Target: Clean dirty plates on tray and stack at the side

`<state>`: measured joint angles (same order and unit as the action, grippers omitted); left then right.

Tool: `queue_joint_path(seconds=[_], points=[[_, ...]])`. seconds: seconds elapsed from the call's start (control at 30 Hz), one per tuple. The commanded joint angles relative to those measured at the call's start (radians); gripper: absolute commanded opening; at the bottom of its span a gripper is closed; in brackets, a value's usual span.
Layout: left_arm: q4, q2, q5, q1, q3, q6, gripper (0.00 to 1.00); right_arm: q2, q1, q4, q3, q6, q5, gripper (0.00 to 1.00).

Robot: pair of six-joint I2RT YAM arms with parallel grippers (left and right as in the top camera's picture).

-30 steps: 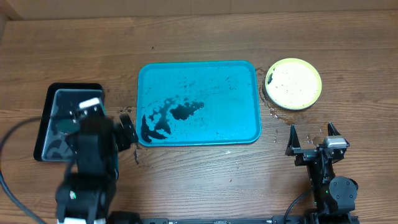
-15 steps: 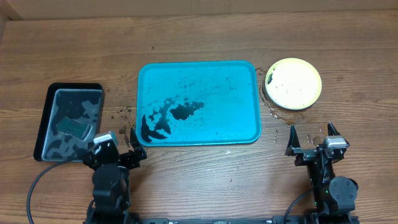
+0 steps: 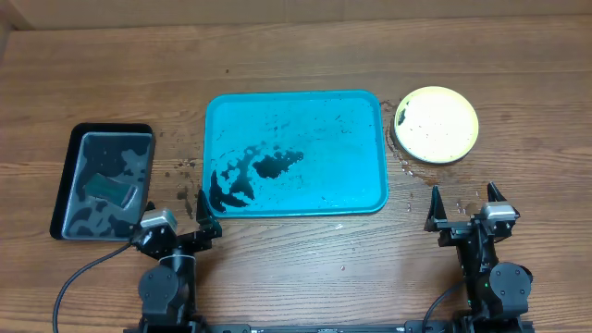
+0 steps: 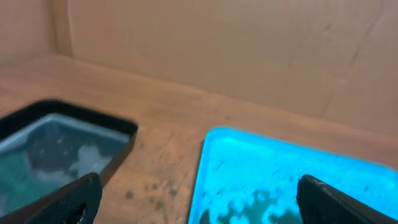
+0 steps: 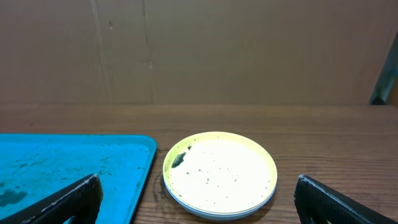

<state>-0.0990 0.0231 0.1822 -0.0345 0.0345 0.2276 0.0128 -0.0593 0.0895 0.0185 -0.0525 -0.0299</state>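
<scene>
My left gripper [image 4: 199, 183] and right gripper [image 3: 463, 196] hover well above the near edge of the worktop [image 3: 296, 46], each spread wide and holding nothing. The plates [image 3: 436, 124] stand stacked on the worktop just right of the tray [image 3: 351, 139] (yellow-green rim on top). Dark smears mark the tray's floor.
</scene>
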Motion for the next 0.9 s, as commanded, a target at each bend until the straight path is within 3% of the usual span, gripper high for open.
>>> queue_joint_path(seconds=[0.0,0.23,0.43,0.73,0.8,0.87], points=[[0.087,-0.020,-0.051,0.008,-0.031,-0.026,1.00,-0.010,0.005,-0.007,-0.010,-0.001,-0.003,1.00],[0.193,-0.020,-0.047,0.008,-0.030,-0.026,1.00,-0.010,0.005,-0.007,-0.010,-0.001,-0.003,1.00],[0.039,-0.020,-0.026,0.008,-0.030,-0.022,1.00,-0.010,0.005,-0.007,-0.010,-0.001,-0.003,1.00],[0.039,-0.020,-0.007,0.008,-0.030,-0.027,1.00,-0.010,0.005,-0.007,-0.010,-0.001,-0.003,1.00],[0.036,-0.020,-0.026,0.008,-0.030,-0.069,1.00,-0.010,0.005,-0.007,-0.010,-0.001,-0.003,1.00],[0.032,-0.020,-0.059,0.008,-0.030,-0.192,1.00,-0.010,0.005,-0.007,-0.010,-0.001,-0.003,1.00]])
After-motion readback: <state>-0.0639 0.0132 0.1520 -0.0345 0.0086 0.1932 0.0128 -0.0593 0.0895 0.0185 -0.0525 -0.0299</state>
